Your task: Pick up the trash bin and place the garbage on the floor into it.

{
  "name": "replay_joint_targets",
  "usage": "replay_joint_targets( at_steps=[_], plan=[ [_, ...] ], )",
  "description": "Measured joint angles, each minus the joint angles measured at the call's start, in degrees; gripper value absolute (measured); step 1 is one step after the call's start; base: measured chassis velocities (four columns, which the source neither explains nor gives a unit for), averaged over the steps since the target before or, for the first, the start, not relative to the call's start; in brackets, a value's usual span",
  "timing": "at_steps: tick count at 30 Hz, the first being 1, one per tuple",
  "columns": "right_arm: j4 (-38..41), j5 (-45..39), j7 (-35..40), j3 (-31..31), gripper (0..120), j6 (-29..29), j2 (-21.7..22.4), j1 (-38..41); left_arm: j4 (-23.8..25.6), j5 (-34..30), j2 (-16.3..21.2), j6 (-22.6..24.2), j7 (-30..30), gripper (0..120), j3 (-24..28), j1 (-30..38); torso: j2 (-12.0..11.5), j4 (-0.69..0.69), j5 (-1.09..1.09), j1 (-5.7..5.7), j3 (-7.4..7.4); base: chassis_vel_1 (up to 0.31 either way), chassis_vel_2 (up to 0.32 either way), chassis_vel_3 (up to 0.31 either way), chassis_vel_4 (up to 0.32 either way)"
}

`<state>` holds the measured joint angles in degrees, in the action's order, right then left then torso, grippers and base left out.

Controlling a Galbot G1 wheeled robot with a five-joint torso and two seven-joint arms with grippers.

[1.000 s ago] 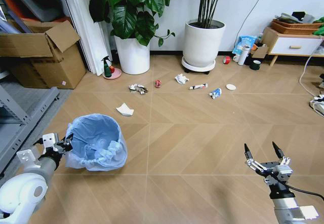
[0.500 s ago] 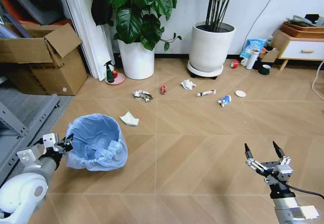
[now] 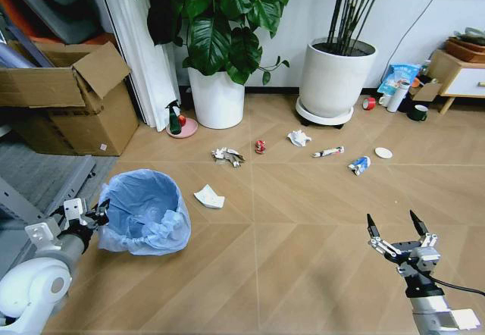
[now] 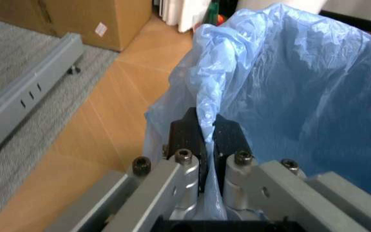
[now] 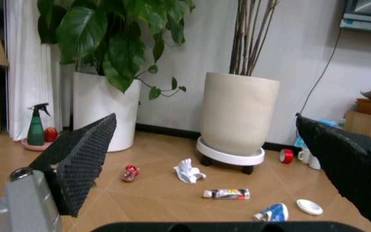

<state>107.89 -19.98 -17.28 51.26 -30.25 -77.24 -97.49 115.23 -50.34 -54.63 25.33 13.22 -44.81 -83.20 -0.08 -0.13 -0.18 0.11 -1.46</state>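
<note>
The trash bin, lined with a crinkly light-blue bag, is at the lower left of the head view. My left gripper is shut on its rim. In the left wrist view the fingers pinch the bag's edge. My right gripper hangs open and empty at the lower right. Garbage lies on the floor ahead: a white tissue, a crushed wrapper, a red can, another tissue, a tube, a blue-white packet and a white lid.
Two large white plant pots stand at the back wall. A green spray bottle stands beside the left one. A cardboard box and a metal rack are at the left. A wooden cabinet with cups is at the far right.
The whole head view has shifted: pots and litter sit lower and further right, so the camera moved. Both grippers and the held bin keep their places in the picture.
</note>
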Motion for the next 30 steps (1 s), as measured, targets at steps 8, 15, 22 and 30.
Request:
replay_joint_targets(
  at_steps=[8, 15, 22, 30],
  plan=[
    [0.0, 0.0, 0.0, 0.0, 100, 0.0, 0.0, 0.1, -0.1, 0.0, 0.0, 0.0, 0.0, 0, 0.0, 0.1, 0.0, 0.0, 0.0, 0.0, 0.0, -0.045, 0.202, 0.042, -0.195],
    [0.0, 0.0, 0.0, 0.0, 100, 0.0, 0.1, 0.2, -0.1, -0.1, 0.2, 0.1, 0.1, 0, 0.0, 0.1, 0.0, 0.0, -0.01, 0.0, 0.0, -0.056, 0.223, 0.045, -0.224],
    [0.0, 0.0, -0.1, 0.0, 100, -0.2, 0.1, 0.2, -0.2, -0.2, 0.2, 0.2, 0.2, 0, 0.1, 0.2, 0.0, 0.0, -0.01, 0.0, 0.0, -0.042, 0.251, 0.034, -0.238],
    [0.0, 0.1, -0.2, 0.0, 100, -0.3, 0.0, 0.2, -0.3, -0.3, 0.3, 0.2, 0.2, 0, 0.1, 0.3, 0.0, 0.01, -0.01, 0.0, 0.0, -0.048, 0.215, 0.043, -0.225]
  ],
)
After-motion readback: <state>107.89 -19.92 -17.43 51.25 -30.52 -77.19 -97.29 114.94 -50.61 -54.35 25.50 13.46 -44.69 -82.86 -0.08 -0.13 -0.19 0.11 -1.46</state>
